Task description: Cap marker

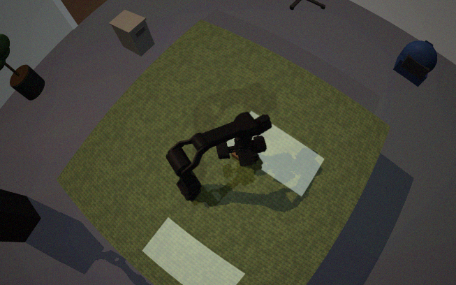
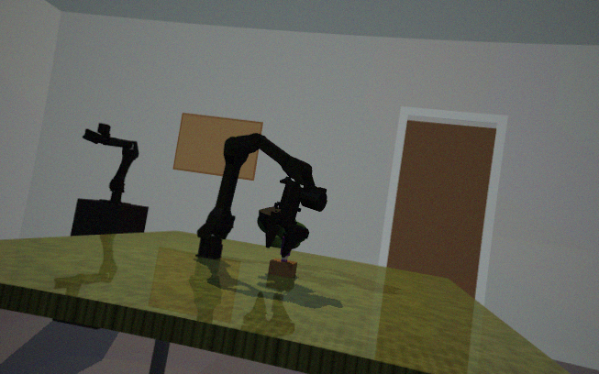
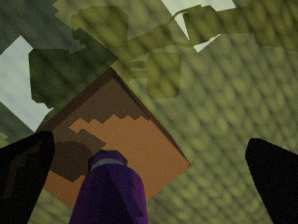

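you have one purple cap [image 3: 107,197], upright above the one orange-brown holder block [image 1: 235,156] [image 2: 282,269] [image 3: 162,167]; if it is fully pressed on the marker, i cannot tell. your one gripper [image 1: 240,147] [image 2: 277,248] [image 3: 153,144] is wide open, its two fingers apart around the cap, gripping nothing. behind your table [image 1: 151,106] [image 2: 338,315], one second arm [image 2: 122,170] stands on one dark stand [image 2: 108,217].

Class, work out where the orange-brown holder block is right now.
In the exterior view, the holder block sits on the table, right of the arm's base and below the open gripper.
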Robot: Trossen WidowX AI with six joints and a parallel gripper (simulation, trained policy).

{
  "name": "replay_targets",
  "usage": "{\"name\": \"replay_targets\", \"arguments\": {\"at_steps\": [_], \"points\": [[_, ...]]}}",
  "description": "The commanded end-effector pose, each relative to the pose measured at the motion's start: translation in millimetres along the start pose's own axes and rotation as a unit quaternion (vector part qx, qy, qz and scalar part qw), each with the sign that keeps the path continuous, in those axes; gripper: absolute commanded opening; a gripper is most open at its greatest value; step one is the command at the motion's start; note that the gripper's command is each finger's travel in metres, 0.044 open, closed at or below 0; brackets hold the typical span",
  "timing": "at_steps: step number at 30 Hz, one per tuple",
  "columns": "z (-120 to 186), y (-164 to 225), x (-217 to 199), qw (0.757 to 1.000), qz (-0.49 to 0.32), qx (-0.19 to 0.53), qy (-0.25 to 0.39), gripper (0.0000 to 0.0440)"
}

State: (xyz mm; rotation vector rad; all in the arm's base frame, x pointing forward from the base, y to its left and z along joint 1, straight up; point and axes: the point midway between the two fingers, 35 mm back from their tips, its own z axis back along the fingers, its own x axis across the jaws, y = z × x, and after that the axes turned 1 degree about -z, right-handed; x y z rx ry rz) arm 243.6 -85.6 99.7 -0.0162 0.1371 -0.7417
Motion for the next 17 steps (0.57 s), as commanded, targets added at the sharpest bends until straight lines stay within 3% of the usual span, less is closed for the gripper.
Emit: {"name": "replay_targets", "arguments": {"at_steps": [1, 17], "points": [[8.7, -1.1, -0.5, 1.0, 0.0, 0.006, -0.016, 0.044], [57.3, -8.3, -0.5, 0.997, -0.01, 0.024, -0.07, 0.044]]}}
